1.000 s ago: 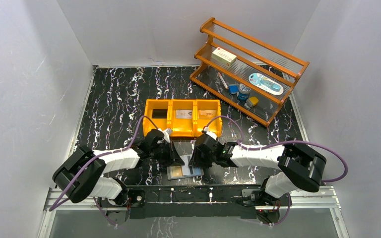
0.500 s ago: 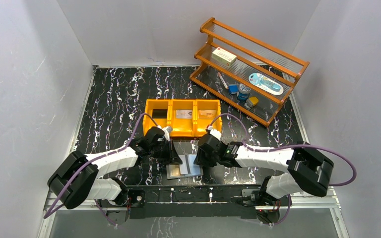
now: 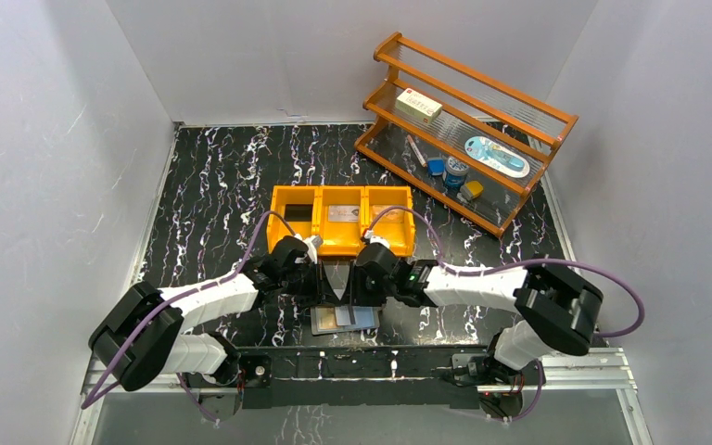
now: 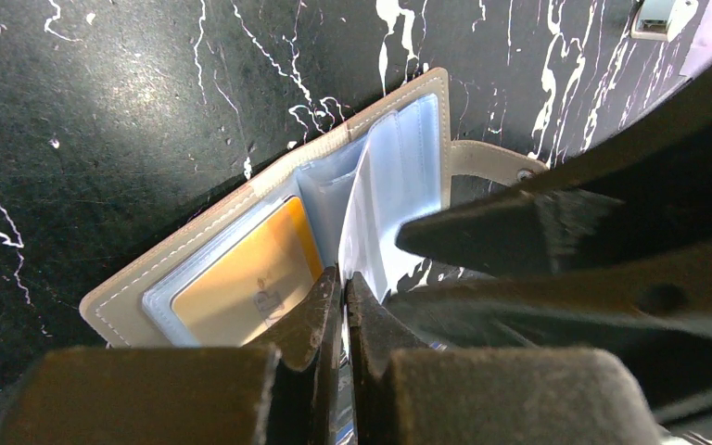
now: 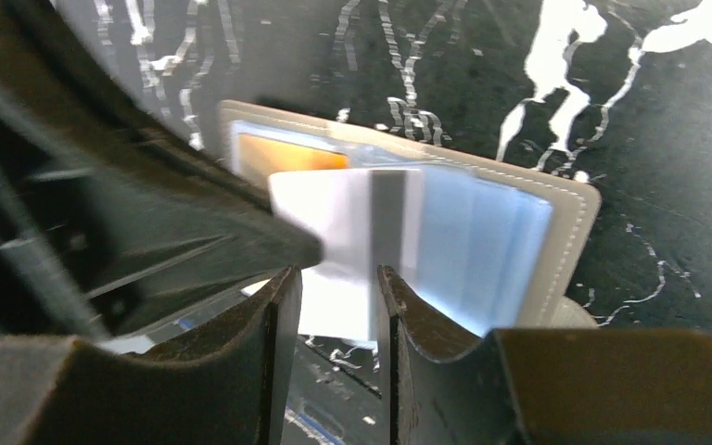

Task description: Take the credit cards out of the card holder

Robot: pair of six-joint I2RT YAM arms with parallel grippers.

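The card holder point(image 3: 345, 320) lies open on the counter point(image 3: 213, 185) between our arms. Our left hand point(image 4: 341, 278) is pressed together at its fold, beside the orange card point(image 4: 241, 283) in its slot. Our right hand point(image 5: 338, 278) stands apart over a pale, dark-striped card point(image 5: 371, 222) sticking up from the lining.

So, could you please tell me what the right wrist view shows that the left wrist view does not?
Only the right wrist view shows the dark stripe on the raised pale card, which stands just beyond the open right gripper. Only the left wrist view shows the left gripper shut, and most of the face of the tan-orange card. Both views show the open card holder lying on the black marbled table, with the tan-orange card in one sleeve.
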